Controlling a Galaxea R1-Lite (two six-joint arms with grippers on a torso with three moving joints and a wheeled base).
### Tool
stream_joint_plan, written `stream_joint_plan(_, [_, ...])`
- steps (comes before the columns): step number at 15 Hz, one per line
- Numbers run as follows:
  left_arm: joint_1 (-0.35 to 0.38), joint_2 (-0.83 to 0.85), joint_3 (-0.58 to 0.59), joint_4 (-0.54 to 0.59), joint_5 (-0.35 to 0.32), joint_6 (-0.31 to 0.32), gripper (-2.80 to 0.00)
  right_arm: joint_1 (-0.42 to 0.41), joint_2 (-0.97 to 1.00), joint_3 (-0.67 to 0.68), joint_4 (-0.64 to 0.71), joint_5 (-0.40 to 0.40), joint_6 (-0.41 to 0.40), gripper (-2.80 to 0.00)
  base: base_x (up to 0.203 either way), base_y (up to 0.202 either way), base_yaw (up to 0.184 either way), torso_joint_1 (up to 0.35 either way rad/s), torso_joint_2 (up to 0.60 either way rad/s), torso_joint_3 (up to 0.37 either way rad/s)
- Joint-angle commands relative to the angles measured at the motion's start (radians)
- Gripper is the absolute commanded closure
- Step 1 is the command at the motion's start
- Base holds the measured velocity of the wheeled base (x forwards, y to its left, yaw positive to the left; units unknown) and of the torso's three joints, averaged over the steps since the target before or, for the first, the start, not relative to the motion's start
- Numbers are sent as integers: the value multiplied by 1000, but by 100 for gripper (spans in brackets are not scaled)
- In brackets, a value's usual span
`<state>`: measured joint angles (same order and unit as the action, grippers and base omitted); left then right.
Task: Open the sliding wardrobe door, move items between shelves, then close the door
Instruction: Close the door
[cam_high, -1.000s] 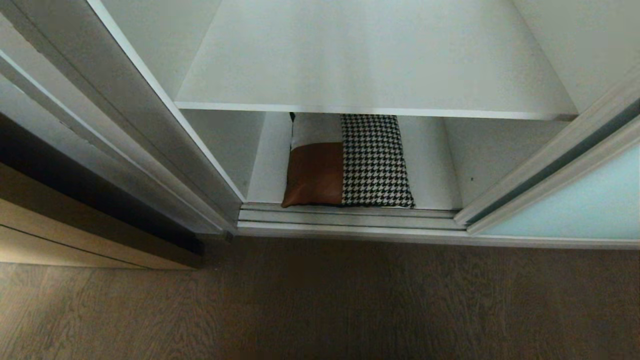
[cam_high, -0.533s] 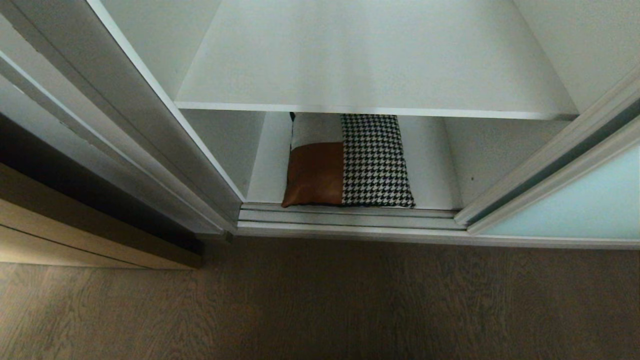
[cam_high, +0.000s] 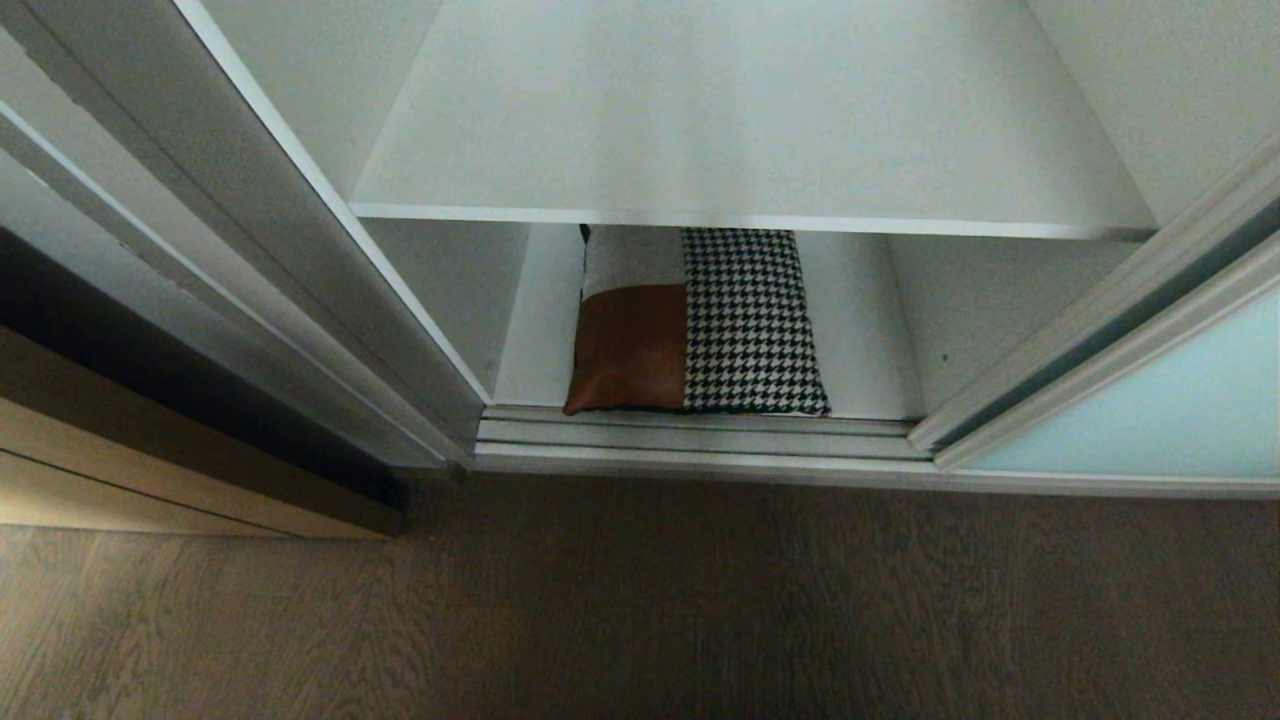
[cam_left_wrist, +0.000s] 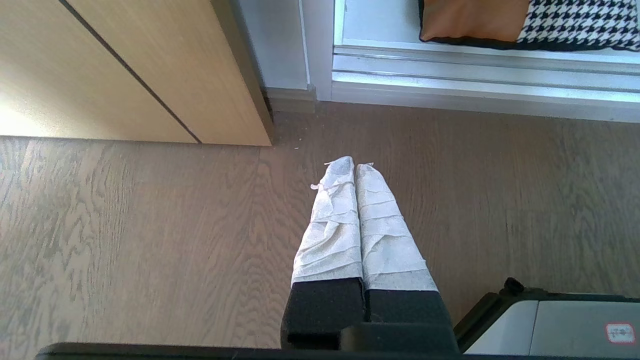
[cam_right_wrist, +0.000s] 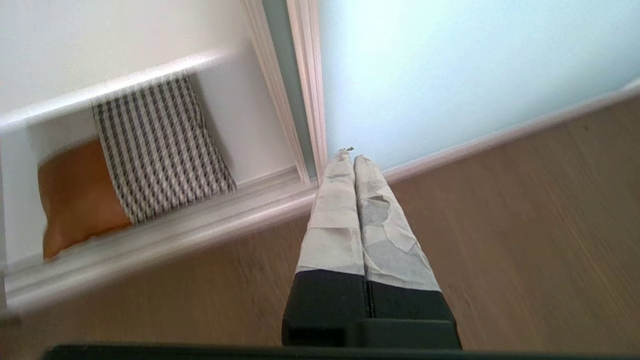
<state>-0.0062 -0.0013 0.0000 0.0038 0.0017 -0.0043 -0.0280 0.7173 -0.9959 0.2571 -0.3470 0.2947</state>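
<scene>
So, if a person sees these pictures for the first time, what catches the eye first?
Probably the patchwork cushion, rust-brown, grey and houndstooth, lying on the wardrobe's bottom board under a bare white shelf. Next, the pale blue-green sliding door, pushed to the right, leaving the compartment open. The right pincer, shut, points at that door's frame near the floor.

Grey-brown wood-grain floor (cam_high: 640, 600) fills foreground. Silver bottom track (cam_high: 700, 440) runs along wardrobe threshold. Tan wooden panel (cam_high: 150, 480) with dark edge stands at left, meeting floor.
</scene>
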Motion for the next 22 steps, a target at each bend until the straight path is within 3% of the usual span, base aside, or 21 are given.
stream_joint_plan(1, [0,1,2,0,0,0,0,-6,64,-7,-41,-6,1,0,0,0,0,0,0,0])
stream_joint_plan(3, [0,0,2,-1,0,0,0,-27,87,1,-71,8,-1,0,0,0,0,0,0,0])
stream_joint_plan(5, [0,0,2,0,0,0,0,-104,120,2,-106,62,-2,0,0,0,0,0,0,0])
stream_joint_plan(13, [0,0,2,-1,0,0,0,-456,214,16,-268,569,-8,0,0,0,0,0,0,0])
stream_joint_plan(17, [0,0,2,1,0,0,0,-558,275,35,-375,693,-7,0,0,0,0,0,0,0])
stream_joint_plan(22, [0,0,2,0,0,0,0,-607,334,53,-467,756,-10,0,0,0,0,0,0,0])
